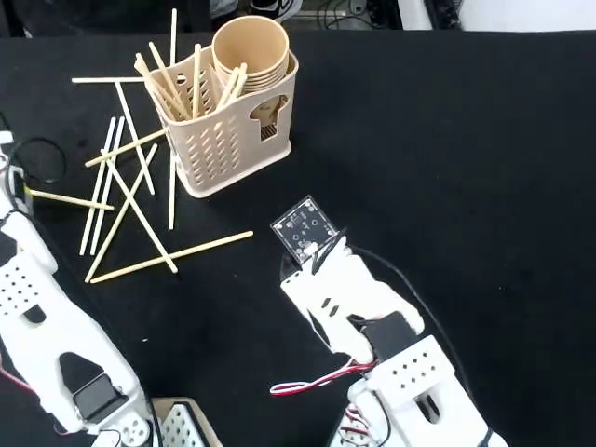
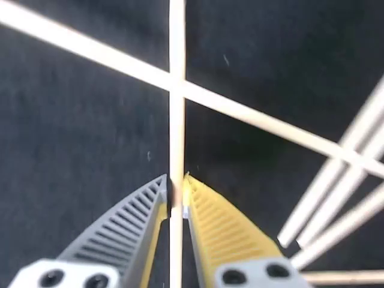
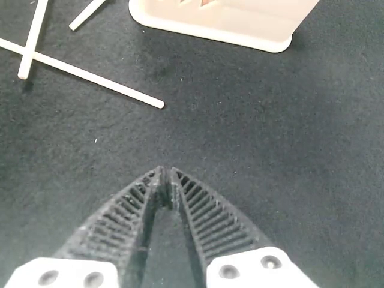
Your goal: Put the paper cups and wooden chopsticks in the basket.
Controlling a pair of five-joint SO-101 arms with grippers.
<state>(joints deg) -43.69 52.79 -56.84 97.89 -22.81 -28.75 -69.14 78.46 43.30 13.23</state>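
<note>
left gripper (image 2: 177, 193) pinching chopstick (image 2: 176, 60), apparently near end; right gripper (image 3: 165, 175) closed, empty.

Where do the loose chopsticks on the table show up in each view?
High view: loose chopsticks scattered left of the basket.
Left wrist view: chopsticks crossing ahead of the left claw, which grips one chopstick.
Right wrist view: two chopsticks crossing near the basket.
Shared landmark: the black table.

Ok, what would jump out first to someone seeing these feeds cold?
The pale basket at the table's far side, already holding stacked paper cups, with loose chopsticks scattered on the black cloth beside it. Next, the left end effector shut on one chopstick that crosses another.
</note>
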